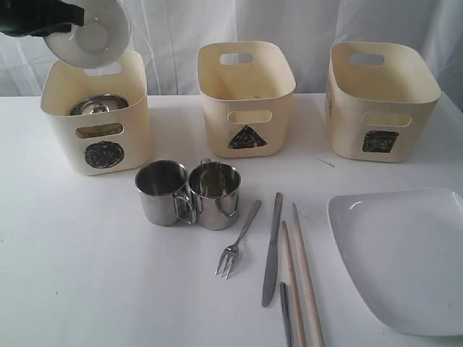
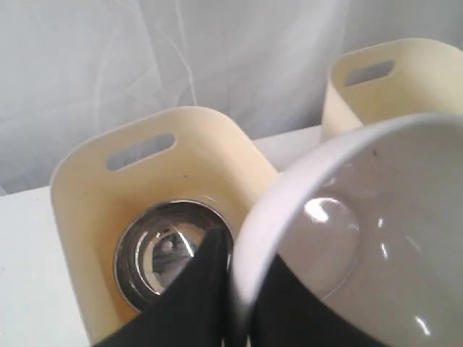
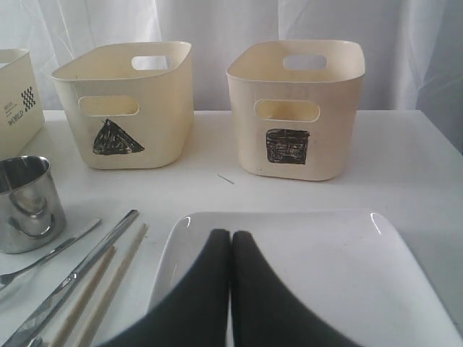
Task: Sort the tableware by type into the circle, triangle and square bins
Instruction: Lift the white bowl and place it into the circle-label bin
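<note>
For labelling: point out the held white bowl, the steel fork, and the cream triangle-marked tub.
White bowl (image 1: 90, 32): exterior view, inner wall.
Steel fork (image 1: 246, 225): exterior view, middle of handle.
Cream triangle-marked tub (image 1: 278, 130): exterior view, front wall.

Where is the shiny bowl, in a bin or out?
In. The steel bowl lies inside the circle bin, its rim showing just below the bin's top edge.
</note>
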Tool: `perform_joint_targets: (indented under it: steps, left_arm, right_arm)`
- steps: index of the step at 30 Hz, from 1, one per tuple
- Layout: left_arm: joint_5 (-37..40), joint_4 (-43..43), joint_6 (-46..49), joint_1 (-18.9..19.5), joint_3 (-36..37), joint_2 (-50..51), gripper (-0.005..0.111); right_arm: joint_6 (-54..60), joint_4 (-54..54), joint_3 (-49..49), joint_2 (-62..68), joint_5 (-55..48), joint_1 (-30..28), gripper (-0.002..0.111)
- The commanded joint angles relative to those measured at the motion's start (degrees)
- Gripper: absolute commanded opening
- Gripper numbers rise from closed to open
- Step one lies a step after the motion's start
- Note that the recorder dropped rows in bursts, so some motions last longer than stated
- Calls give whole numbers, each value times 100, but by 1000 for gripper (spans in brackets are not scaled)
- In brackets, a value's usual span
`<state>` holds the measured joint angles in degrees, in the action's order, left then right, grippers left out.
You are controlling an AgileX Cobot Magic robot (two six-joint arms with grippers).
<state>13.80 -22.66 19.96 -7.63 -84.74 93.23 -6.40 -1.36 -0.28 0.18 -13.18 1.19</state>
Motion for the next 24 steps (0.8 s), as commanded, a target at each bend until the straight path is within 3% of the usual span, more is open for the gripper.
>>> perform_joint_targets:
  steps: [1, 12, 24]
  left_arm:
    - [381, -26, -48, 239, -949, 980, 0]
    - [791, 348, -70, 292, -2542, 2889, 0]
    - [1076, 1035, -350, 528, -2860, 3234, 0]
  right_arm:
    - [20, 6, 28, -18, 42, 16, 0]
    - [20, 6, 28, -18, 53, 16, 0]
    - [20, 6, 28, -18, 53, 16, 0]
